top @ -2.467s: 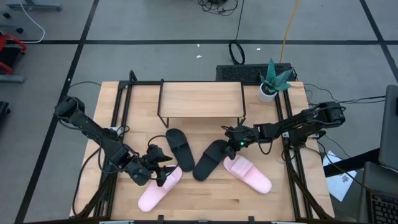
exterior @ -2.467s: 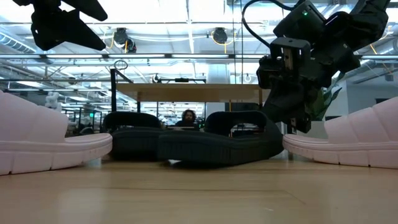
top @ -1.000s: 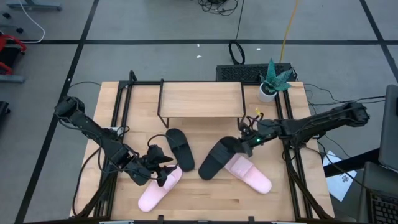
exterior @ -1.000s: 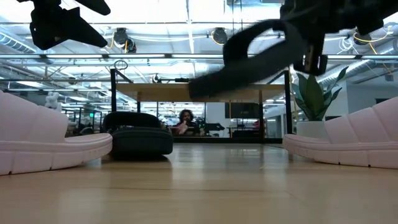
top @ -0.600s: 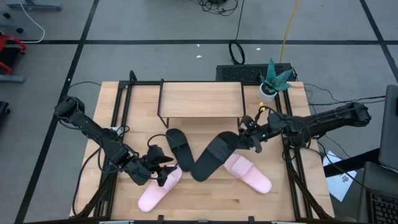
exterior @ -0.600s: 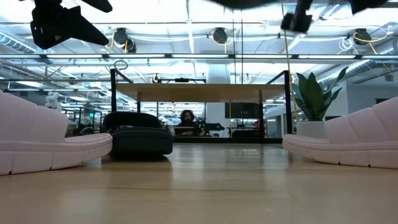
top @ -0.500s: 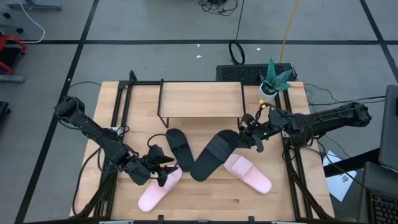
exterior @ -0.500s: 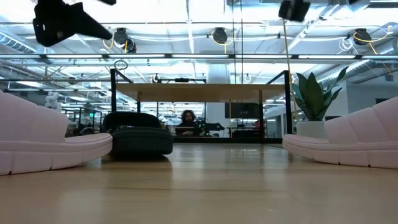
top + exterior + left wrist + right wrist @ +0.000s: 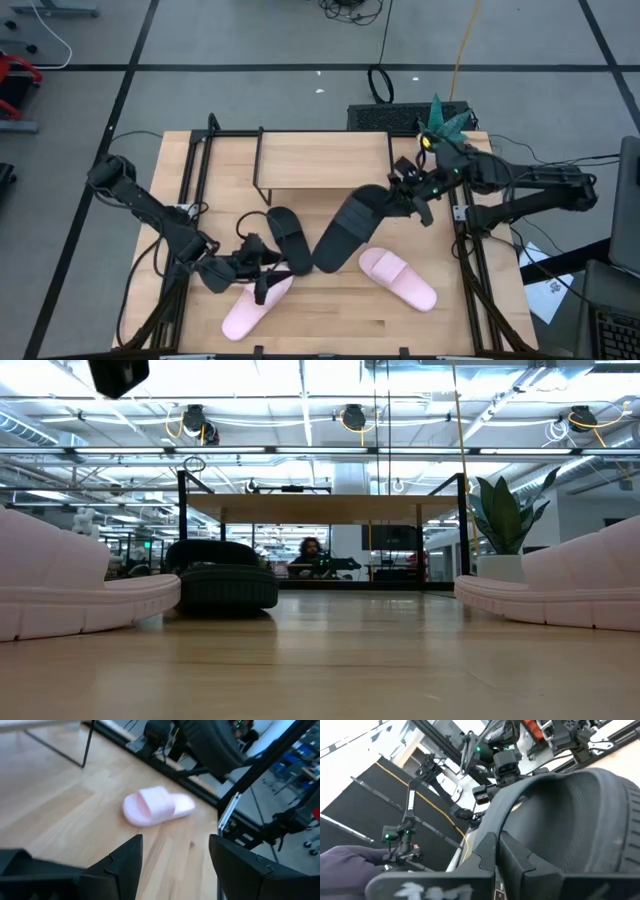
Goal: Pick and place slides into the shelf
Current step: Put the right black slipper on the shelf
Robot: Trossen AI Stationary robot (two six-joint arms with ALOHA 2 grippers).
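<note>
In the high view my right gripper [image 9: 400, 197] is shut on a black slide [image 9: 345, 232], held in the air in front of the shelf [image 9: 322, 160], a light plank on thin black legs. The slide fills the right half of the right wrist view [image 9: 570, 820]. My left gripper [image 9: 262, 272] is open, above the near-left table, between the second black slide [image 9: 290, 240] and a pink slide [image 9: 250, 310], touching neither. Its wrist view looks between its fingers [image 9: 175, 865] at the other pink slide [image 9: 157, 805], which lies sole-down near the right [image 9: 398, 278]. My right gripper holds the black slide by its broad strap [image 9: 540, 790], at the slide's end nearest the table's right edge [image 9: 382, 200]. The fingers [image 9: 492, 852] come from the right, roughly level. The slide is lifted clear and slants away from the gripper toward the near left.
A potted plant [image 9: 440, 125] stands at the far right corner, right of the shelf. Black frame rails run along the left [image 9: 190, 170] and right [image 9: 465, 240] table sides. In the low view the lying black slide [image 9: 220, 585] sits in front of the shelf [image 9: 320, 508].
My right gripper has carried the black slide up and toward the far edge, nearer the shelf; the slide has risen out of the low view. My left gripper has risen and shifted a little toward the right, staying open.
</note>
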